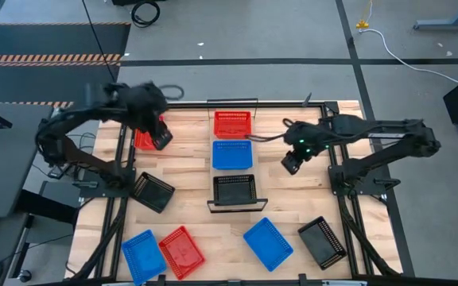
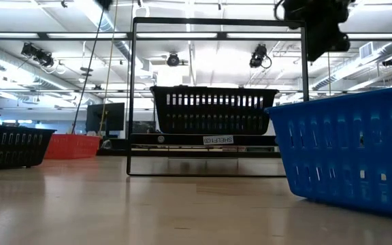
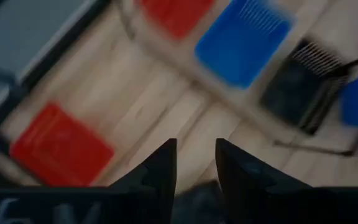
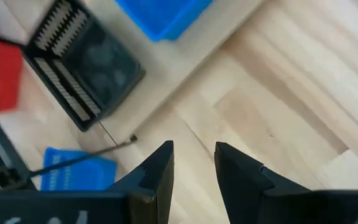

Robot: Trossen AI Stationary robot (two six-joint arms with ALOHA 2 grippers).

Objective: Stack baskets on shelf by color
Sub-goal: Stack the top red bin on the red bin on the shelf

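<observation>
Nearest the lens, a loose blue basket [image 2: 346, 150] close to the tabletop's near edge, right of centre, with a loose black basket [image 1: 322, 241] just beside it toward the near right corner.

Down the middle of the tabletop [image 1: 189, 171], the shelf [image 1: 233, 172], already carrying three singles in a row: a shelved red basket [image 1: 232, 124] at the far end, a shelved blue basket [image 1: 232, 154] mid-length, and a shelved black basket [image 1: 235, 191] at the near end.

Hovering near the far left corner, the left gripper [image 1: 161, 139], fingers parted by a narrow gap and holding nothing, over the shelf-side end of a loose red basket [image 1: 143, 137]. Long axis of that basket hard to read beneath the arm. Matching stack directly across toward the shelf's far end, so probably a short carry toward the table's centre line once lifted.

Between the shelf and the right edge, level with the shelved blue basket, the right gripper [image 1: 291, 164], likewise slightly open and empty, well apart from the two loose baskets on its side. Clearly the farther arm from the red one.

Waiting elsewhere: a second loose black basket [image 1: 153, 191] toward the left edge, plus a second loose blue basket [image 1: 143, 255] and a second loose red basket [image 1: 182, 251] side by side at the near left corner.
</observation>
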